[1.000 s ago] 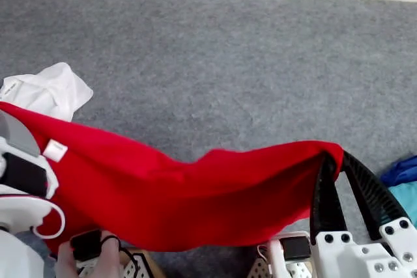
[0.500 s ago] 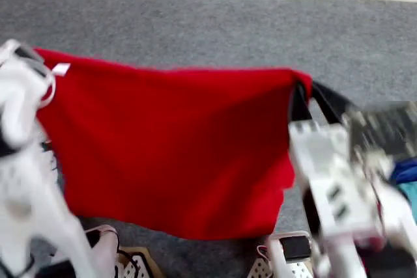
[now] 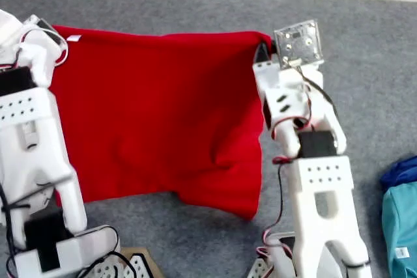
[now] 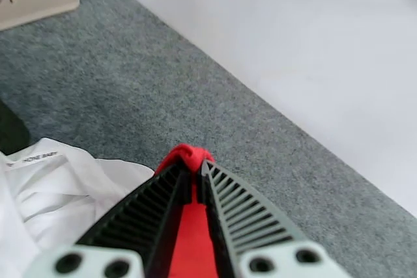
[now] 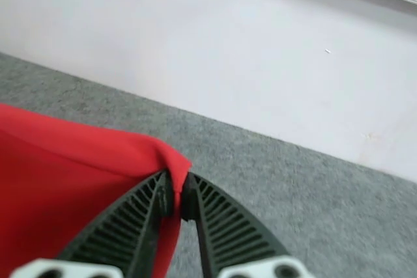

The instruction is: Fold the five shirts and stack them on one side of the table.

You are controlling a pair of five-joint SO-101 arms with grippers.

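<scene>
Red shirt [image 3: 156,109] hangs spread out and unfolded above the table [image 3: 195,4] seen from above, a teal shirt [image 3: 401,232] off at the edge, so I'd say most of the job remains; left wrist, left claw [image 4: 193,166] pinched tight on a red corner near a white shirt [image 4: 52,187]; right wrist, right claw [image 5: 174,183] clamped likewise

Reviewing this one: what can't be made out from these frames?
High view: teal shirt and blue shirt are cut off by the right edge; folded or not, cannot tell.
Left wrist view: white shirt runs off the edge and behind the left gripper.
High view: the left arm covers the red shirt's left side.
</scene>
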